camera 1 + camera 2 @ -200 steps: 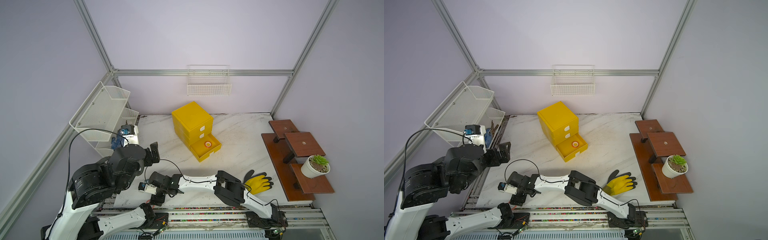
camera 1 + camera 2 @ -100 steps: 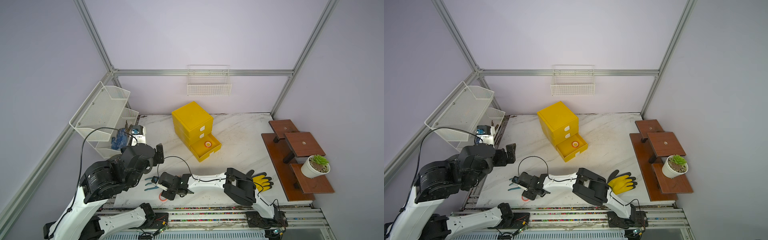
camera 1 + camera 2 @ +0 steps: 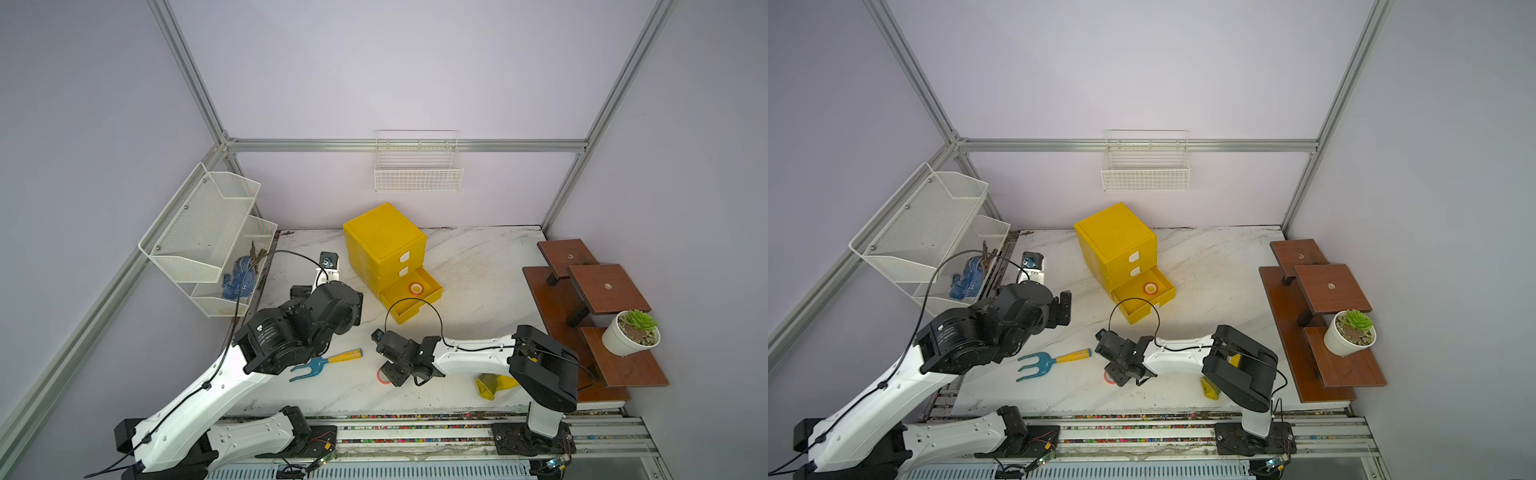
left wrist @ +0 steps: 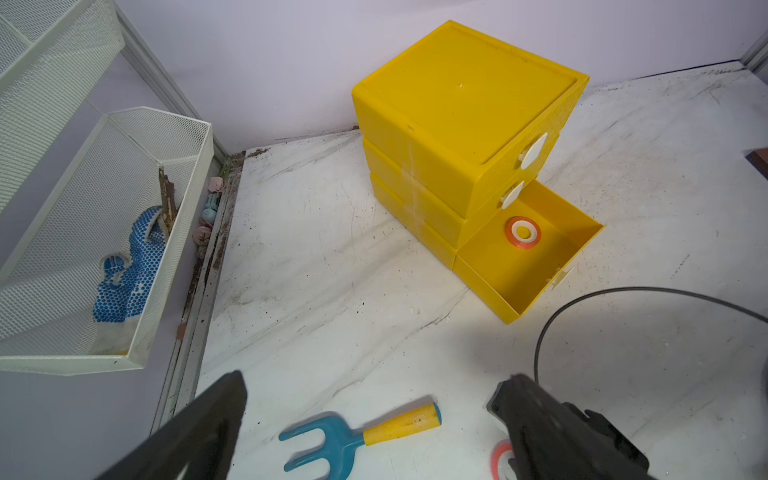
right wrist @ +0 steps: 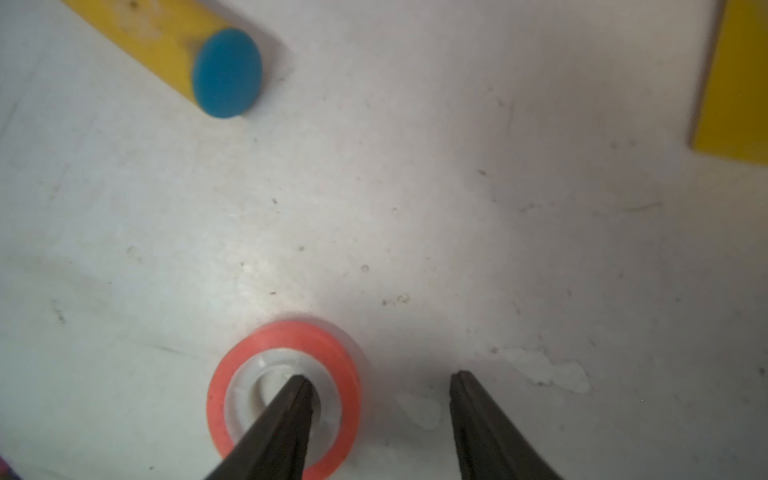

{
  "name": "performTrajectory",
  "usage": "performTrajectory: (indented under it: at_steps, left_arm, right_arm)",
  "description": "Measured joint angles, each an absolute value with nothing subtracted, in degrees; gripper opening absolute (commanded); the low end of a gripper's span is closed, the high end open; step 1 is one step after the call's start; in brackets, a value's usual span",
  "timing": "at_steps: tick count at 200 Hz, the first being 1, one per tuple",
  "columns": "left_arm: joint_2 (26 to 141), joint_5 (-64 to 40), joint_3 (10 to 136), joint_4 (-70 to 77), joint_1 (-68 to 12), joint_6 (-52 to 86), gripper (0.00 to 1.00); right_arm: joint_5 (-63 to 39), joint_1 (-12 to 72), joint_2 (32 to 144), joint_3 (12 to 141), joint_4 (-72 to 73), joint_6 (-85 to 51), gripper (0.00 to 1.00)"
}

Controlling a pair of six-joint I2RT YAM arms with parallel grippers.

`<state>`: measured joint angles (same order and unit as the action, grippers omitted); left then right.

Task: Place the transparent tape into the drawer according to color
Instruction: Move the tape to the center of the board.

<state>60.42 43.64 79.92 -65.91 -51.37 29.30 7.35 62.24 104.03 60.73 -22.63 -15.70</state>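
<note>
One right end effector [image 5: 379, 376] tip at pink tape [image 5: 286, 336] core | drawer [image 4: 511, 274] open

Garden fork [image 3: 326, 362] flat on table [image 3: 478, 266]; blue-dotted glove [image 3: 237, 278] in mesh rack [image 3: 199, 232]; succulent pot [image 3: 625, 343] on wooden steps [image 3: 609, 289].

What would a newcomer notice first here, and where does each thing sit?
The bright yellow drawer cabinet stands mid-table towards the back, its bottom drawer pulled open with a pink-red tape ring lying inside. Near the front edge, the right gripper hangs over a second pink-red tape ring, one finger in its white core. A blue garden fork lies nearby.
</note>
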Motion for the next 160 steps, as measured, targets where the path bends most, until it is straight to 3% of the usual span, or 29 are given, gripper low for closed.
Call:
performTrajectory:
  at_steps: [16, 25, 55, 106, 160]
  left_arm:
    - [60.1, 43.5, 78.7, -65.1, -50.3, 29.1, 1.00]
    - [59.6, 43.5, 78.3, -64.6, -49.5, 28.9, 1.00]
    - [56.1, 44.6, 77.7, -62.8, -48.0, 27.8, 1.00]
    - [49.9, 47.4, 75.0, -57.7, -48.0, 25.1, 1.00]
    - [48.9, 48.2, 73.0, -54.9, -48.0, 22.9, 1.00]
  right_arm:
    - [7.4, 60.4, 103.2, 60.3, -24.3, -16.3, 0.65]
    - [7.4, 59.7, 102.5, 60.1, -25.7, -16.5, 0.73]
    - [6.9, 58.6, 99.9, 61.4, -31.8, -15.1, 0.80]
    - [0.5, 58.7, 102.8, 72.9, -41.1, -11.6, 0.84]
    - [-1.3, 58.7, 110.8, 77.0, -48.4, -10.8, 0.85]
